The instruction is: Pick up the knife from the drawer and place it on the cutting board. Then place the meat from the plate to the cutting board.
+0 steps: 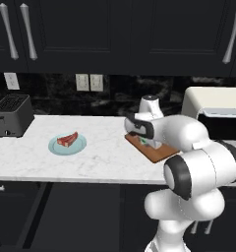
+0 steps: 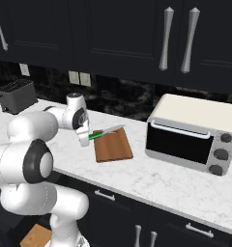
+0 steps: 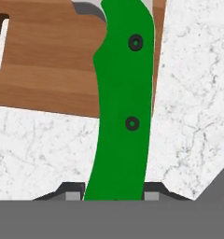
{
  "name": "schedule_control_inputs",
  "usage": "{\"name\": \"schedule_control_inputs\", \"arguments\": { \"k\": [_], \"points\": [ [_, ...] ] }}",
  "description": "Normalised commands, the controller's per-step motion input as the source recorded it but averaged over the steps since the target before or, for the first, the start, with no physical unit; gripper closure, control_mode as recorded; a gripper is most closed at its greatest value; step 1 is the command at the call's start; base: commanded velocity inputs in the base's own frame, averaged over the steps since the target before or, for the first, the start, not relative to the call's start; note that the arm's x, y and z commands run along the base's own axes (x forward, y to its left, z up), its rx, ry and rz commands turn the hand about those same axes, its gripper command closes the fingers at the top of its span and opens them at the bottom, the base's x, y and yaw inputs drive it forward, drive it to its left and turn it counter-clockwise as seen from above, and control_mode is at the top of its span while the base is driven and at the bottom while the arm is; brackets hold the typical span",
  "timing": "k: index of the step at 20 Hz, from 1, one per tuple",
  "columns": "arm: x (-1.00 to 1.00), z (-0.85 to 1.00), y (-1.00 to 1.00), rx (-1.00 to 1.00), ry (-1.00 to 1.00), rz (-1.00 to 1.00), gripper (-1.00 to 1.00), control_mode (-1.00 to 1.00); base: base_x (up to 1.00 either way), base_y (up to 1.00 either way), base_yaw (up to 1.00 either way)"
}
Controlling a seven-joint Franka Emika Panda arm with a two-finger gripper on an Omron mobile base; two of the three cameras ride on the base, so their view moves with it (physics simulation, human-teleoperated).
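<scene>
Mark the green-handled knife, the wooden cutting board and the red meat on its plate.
green-handled knife (image 3: 121,102): hand view, middle of the handle between its two rivets.
brown wooden cutting board (image 2: 114,148): right base view, bare centre of the board.
red wedge of raw meat (image 1: 67,140): left base view, top face of the slab.

From my left base feed, toaster (image 1: 12,115) sat far left on the counter (image 1: 100,157), plate (image 1: 67,144) with meat (image 1: 67,140) to its right, cutting board (image 1: 152,147) further right, toaster oven (image 1: 216,113) beyond, knife (image 2: 106,132) reaching over the board's far edge.
</scene>
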Motion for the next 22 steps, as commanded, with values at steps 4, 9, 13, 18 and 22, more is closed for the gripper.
{"name": "schedule_control_inputs", "arguments": {
  "k": [4,9,13,18,22],
  "points": [
    [0.2,-0.05,-0.1,0.0,0.0,0.07,1.0,-1.0,0.0,0.0,0.0],
    [0.09,-0.07,-0.03,0.0,0.0,0.06,1.0,-1.0,0.0,0.0,0.0],
    [0.01,-0.06,-0.03,0.0,0.0,0.05,1.0,-1.0,0.0,0.0,0.0],
    [0.08,-0.14,-0.13,0.0,0.0,0.04,1.0,-1.0,0.0,0.0,0.0],
    [0.19,-0.23,-0.15,0.0,0.0,0.02,1.0,-1.0,0.0,0.0,0.0]
  ]
}}
